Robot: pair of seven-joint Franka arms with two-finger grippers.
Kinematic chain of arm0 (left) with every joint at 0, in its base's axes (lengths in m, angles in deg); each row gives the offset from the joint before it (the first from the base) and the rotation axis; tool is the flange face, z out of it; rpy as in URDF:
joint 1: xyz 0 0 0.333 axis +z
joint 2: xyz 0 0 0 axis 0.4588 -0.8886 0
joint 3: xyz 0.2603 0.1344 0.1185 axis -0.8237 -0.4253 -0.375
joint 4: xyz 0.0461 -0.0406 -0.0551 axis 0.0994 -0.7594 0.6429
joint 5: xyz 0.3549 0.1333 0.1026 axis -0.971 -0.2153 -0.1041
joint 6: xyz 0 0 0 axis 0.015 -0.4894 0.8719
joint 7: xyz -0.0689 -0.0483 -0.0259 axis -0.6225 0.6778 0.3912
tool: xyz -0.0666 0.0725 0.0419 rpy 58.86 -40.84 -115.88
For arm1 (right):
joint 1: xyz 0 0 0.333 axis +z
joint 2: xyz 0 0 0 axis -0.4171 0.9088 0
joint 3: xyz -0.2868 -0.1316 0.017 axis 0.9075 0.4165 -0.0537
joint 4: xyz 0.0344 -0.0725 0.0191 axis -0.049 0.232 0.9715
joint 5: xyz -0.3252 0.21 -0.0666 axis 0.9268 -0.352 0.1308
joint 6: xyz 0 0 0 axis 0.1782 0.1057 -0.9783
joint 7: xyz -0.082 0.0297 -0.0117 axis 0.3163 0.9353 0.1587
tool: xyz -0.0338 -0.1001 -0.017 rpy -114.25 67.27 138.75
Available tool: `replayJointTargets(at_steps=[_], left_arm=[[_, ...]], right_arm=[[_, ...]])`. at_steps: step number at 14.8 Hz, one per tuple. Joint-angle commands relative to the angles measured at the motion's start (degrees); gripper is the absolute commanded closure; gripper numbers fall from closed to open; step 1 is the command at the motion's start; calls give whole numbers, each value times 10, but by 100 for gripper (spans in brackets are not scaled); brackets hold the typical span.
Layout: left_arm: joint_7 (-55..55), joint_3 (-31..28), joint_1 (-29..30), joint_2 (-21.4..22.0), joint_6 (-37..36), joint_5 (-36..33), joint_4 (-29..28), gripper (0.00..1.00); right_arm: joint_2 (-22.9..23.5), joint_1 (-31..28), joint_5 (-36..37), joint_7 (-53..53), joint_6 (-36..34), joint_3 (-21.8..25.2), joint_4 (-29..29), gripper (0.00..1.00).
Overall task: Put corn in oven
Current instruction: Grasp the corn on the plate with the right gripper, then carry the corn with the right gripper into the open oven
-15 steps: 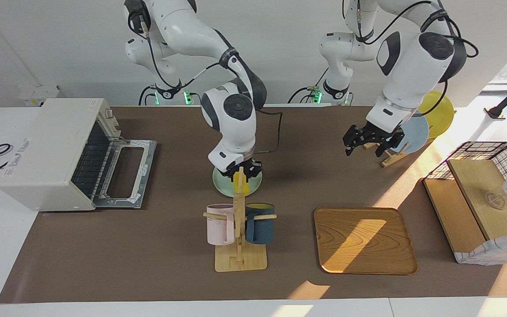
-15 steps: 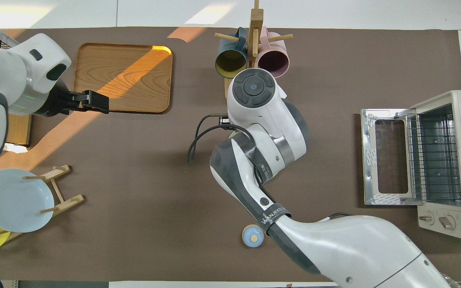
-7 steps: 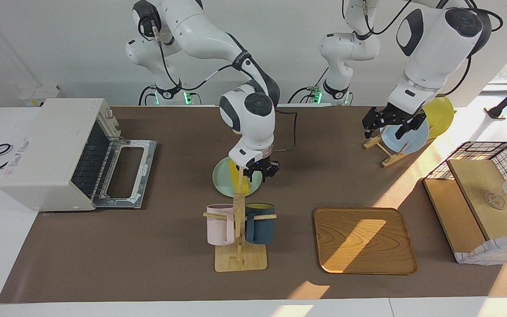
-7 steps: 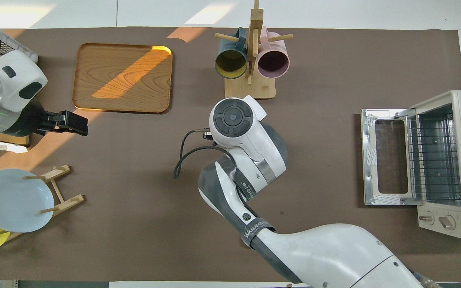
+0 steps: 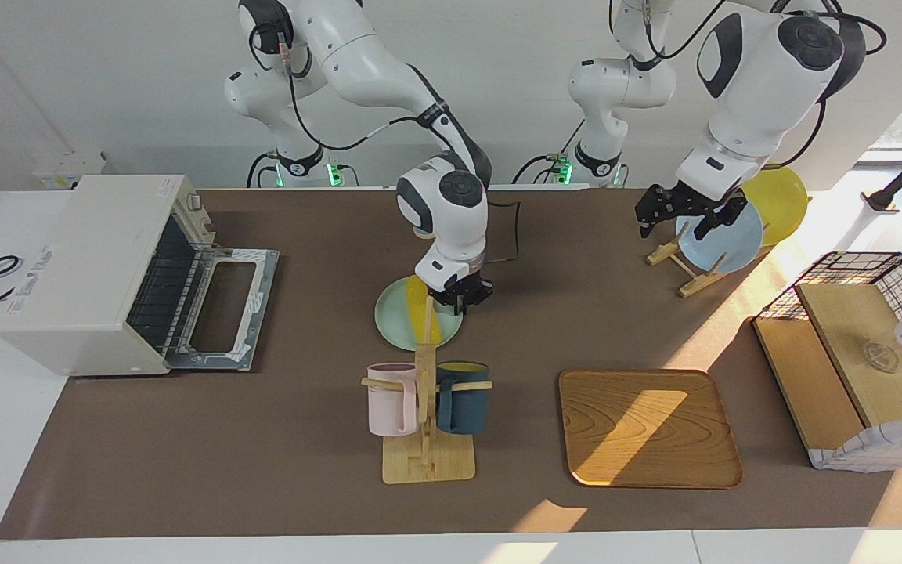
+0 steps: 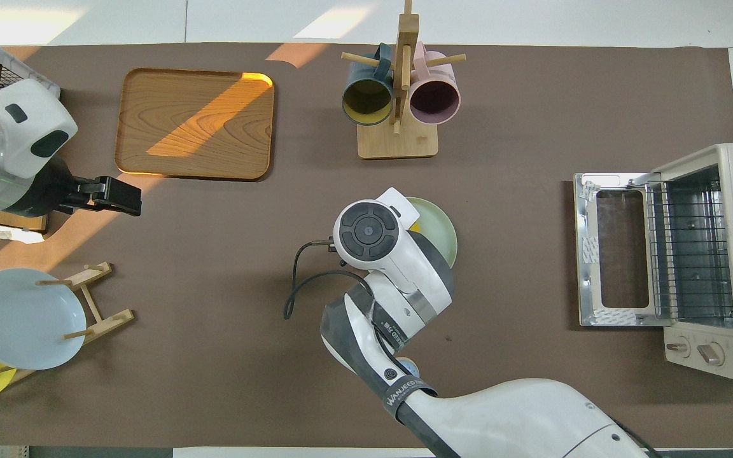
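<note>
The yellow corn (image 5: 420, 312) lies on a pale green plate (image 5: 394, 319) mid-table, nearer to the robots than the mug rack. In the overhead view only a sliver of the corn (image 6: 412, 225) shows beside the right arm's wrist. My right gripper (image 5: 463, 298) is closing at the plate's edge, beside the corn and not touching it. The off-white oven (image 5: 83, 258) stands at the right arm's end of the table, its door (image 5: 224, 312) dropped open and its rack (image 6: 691, 254) bare. My left gripper (image 5: 674, 225) is open and empty in the air by the plate rack.
A wooden mug rack (image 5: 424, 439) holds a pink and a dark blue mug. A wooden tray (image 5: 649, 427) lies beside it. A plate rack holds a blue plate (image 5: 725, 235) and a yellow plate (image 5: 781, 200). A wire basket (image 5: 866, 270) with wooden boards stands at the left arm's end.
My right gripper has come down to the plate's edge and is closing; the corn stays on the plate. My left gripper has risen and moved back toward the plate rack.
</note>
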Motion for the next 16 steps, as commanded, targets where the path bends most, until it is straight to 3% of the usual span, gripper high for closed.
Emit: replayJointTargets(at_steps=[1, 3, 7, 9, 13, 16], left_arm=[[6, -2, -9, -15, -35, -12, 37, 0], [7, -2, -9, -14, -30, -12, 32, 0], [13, -1, -2, -10, -26, -12, 27, 0], [13, -1, 7, -8, -24, -12, 25, 0], [9, -2, 7, -7, -24, -12, 24, 0], [9, -2, 8, -7, -25, -12, 24, 0]], right_arm=[[-15, -8, 8, -4, -5, -1, 16, 100], [-11, -18, 33, 8, -50, -1, -17, 100], [1, -42, 103, 63, -229, 2, -123, 100], [-7, -65, 139, 80, -248, 1, -115, 100], [-41, -134, 143, 148, -311, 3, -105, 100], [-103, -219, 143, 236, -319, 2, -44, 100]])
